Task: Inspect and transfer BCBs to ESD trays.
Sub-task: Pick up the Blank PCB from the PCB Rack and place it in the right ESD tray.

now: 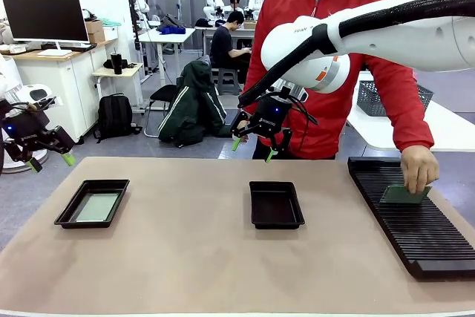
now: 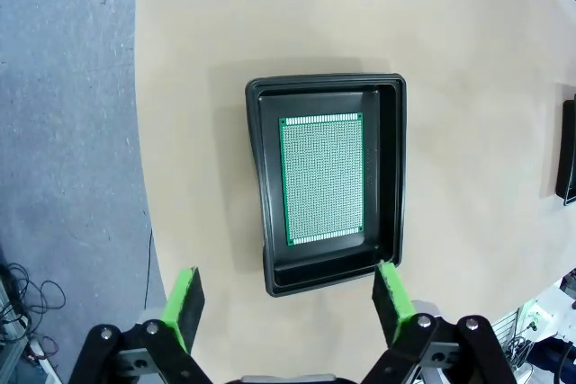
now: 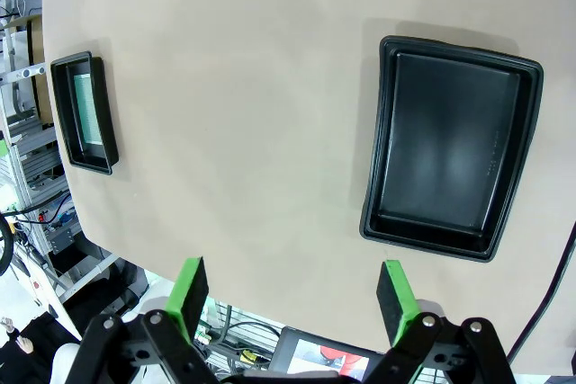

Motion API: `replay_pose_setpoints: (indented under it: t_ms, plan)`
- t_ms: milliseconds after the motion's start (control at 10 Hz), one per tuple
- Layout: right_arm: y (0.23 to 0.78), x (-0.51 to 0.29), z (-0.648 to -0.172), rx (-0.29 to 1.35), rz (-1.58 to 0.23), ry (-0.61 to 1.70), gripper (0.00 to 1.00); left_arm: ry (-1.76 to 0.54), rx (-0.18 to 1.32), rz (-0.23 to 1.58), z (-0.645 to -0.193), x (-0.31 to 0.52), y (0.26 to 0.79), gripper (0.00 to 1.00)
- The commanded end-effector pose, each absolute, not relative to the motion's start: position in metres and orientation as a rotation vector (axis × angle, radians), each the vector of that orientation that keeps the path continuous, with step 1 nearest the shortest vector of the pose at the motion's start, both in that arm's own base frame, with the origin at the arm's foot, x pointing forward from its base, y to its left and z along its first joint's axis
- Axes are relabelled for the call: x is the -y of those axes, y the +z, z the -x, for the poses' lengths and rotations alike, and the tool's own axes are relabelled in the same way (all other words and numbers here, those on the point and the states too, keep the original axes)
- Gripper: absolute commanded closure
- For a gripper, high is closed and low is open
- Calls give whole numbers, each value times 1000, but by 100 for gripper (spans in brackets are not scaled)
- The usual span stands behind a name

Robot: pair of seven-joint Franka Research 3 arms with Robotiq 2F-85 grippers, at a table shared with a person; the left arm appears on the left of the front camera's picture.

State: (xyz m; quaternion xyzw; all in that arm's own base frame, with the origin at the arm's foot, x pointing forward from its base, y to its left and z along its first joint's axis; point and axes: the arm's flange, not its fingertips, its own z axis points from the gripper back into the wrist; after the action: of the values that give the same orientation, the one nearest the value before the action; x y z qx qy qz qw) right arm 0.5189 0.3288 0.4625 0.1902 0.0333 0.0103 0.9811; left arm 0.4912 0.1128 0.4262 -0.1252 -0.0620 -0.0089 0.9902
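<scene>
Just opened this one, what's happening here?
A person in a red jacket has a hand on a thin green rectangular board at the long black ribbed rack. The shallow black plastic tray on the robot's left holds another such board; the middle black tray is empty. The left gripper and the right gripper hang open, holding nothing.

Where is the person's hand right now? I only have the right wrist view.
Observer: The person's hand is at the far end of the black slotted rack on the table's right side, fingers on a green board there.
Operator: And the left pincer?
Observer: The left pincer is open with nothing in it, held up beyond the left edge of the table.
</scene>
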Motion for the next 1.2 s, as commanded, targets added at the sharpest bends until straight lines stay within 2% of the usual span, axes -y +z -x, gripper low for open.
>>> replay_pose_setpoints:
  t_ms: [0, 600, 1100]
  plan:
    - [462, -330, -519, -72, -371, 16, 0, -13, 131, 251, -492, -113, 424, 0]
    - [463, -329, -519, -67, -383, 21, 0, -13, 131, 251, -492, -113, 424, 0]
    - [508, -260, -511, -20, -337, 64, 0, -13, 131, 251, -492, -113, 424, 0]
